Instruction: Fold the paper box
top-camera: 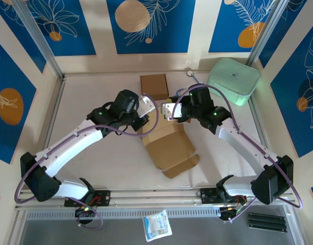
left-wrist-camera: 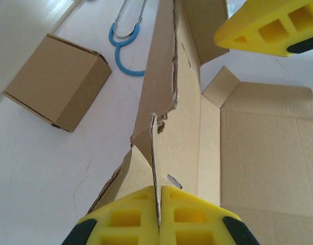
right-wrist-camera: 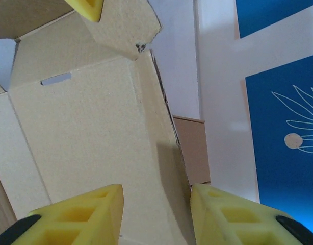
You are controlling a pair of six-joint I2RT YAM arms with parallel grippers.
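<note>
White desk [top-camera: 121, 168] ringed by blue leaf-print wall panels [top-camera: 110, 30], carrying one half-open paper box [top-camera: 169, 148] lying between the claws, left claw [left-wrist-camera: 159, 206] pressed together on its raised flap, right claw [right-wrist-camera: 156, 196] spread astride a box wall, and a folded box [top-camera: 154, 87] beyond both.

White-shelled arms [top-camera: 70, 145] carry black joints, looping purple cables [top-camera: 210, 86], green lights [top-camera: 101, 108]; blocky yellow foam fingers [left-wrist-camera: 121, 222] have black outer patches.
</note>
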